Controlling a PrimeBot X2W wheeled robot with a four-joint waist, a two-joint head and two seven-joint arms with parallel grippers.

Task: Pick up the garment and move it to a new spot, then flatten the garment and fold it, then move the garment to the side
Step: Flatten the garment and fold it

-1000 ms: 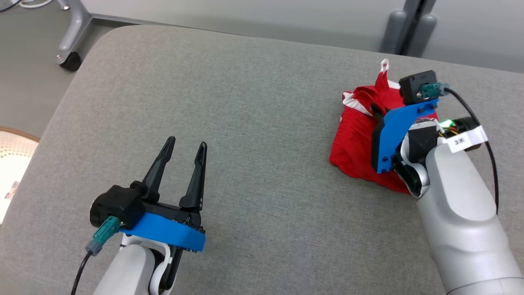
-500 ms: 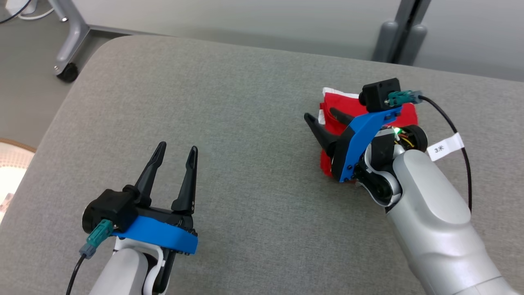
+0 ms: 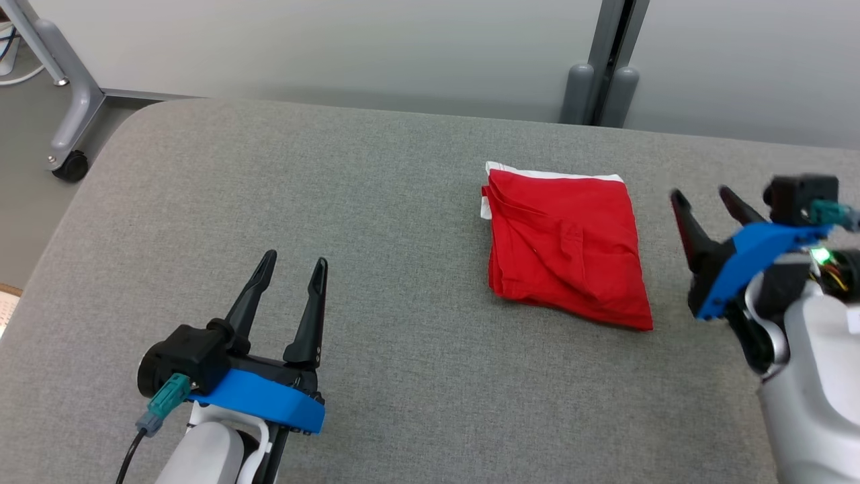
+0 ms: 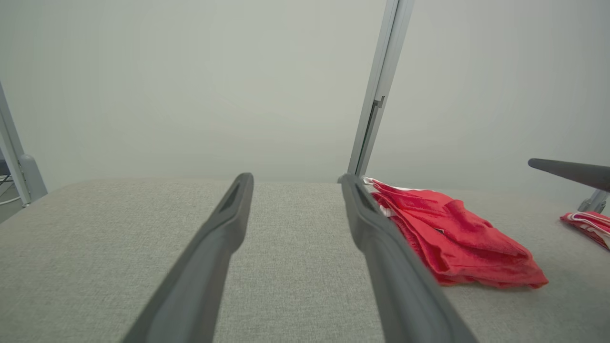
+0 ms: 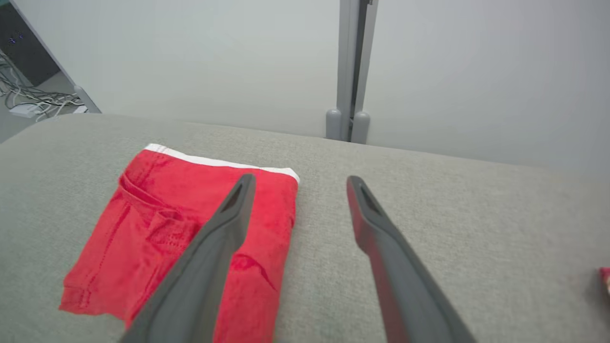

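Grey fabric table (image 3: 403, 168), folded red cloth garment with white trim (image 3: 568, 249) lying flat, right gripper (image 3: 700, 193) at its three o'clock, left gripper (image 3: 295, 258) at eight o'clock, both jaws spread, empty.

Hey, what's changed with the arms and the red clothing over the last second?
The right gripper was clamped on the bunched red garment; it let go, opened and drew back to the right of it. The garment now lies folded flat on the grey fabric surface. The left gripper stayed open, apart from it. The head camera also tilted.
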